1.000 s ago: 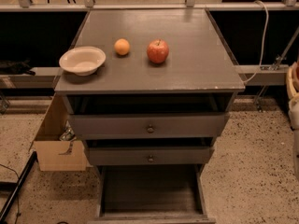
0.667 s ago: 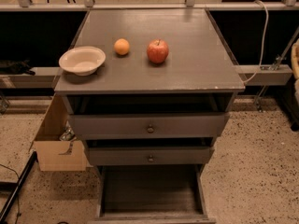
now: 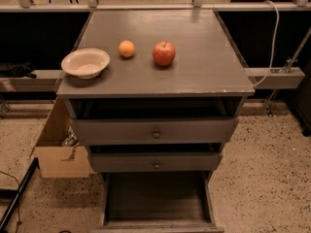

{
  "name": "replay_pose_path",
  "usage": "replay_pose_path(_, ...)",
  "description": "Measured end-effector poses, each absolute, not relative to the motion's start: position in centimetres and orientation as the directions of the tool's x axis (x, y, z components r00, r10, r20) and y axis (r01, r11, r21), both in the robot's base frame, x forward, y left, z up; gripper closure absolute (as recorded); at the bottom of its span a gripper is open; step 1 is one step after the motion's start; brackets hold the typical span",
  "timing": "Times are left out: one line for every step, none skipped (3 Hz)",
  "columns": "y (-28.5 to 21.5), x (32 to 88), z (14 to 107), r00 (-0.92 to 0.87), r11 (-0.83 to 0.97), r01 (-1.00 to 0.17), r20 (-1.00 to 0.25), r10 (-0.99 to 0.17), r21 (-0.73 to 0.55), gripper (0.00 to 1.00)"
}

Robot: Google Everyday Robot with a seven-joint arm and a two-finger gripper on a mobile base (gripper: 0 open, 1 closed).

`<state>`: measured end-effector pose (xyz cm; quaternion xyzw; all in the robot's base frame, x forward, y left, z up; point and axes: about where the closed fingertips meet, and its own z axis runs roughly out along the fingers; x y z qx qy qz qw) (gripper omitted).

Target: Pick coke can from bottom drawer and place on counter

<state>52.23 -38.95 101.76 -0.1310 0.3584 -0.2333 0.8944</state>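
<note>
The gripper is out of the frame altogether. The bottom drawer (image 3: 155,200) is cut by the lower edge, so its front rim shows only in part, and the rear of its dark floor runs under the middle drawer (image 3: 155,163) into shadow. The top drawer (image 3: 155,130) shows only a black slit of its inside. At lower left, the cardboard box (image 3: 56,159) is partly hidden by the desk (image 3: 209,67); what lies in it is too dim to tell.
</note>
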Motion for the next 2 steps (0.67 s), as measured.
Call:
replay_pose_path(-38.1, 53.4, 104.5, 0.675, 0.850, 0.326, -0.527, -0.516, -0.414, 1.00)
replay_pose_path(-33.5, 55.7, 108.9, 0.760, 0.844, 0.284, -0.430, -0.487, -0.455, 1.00)
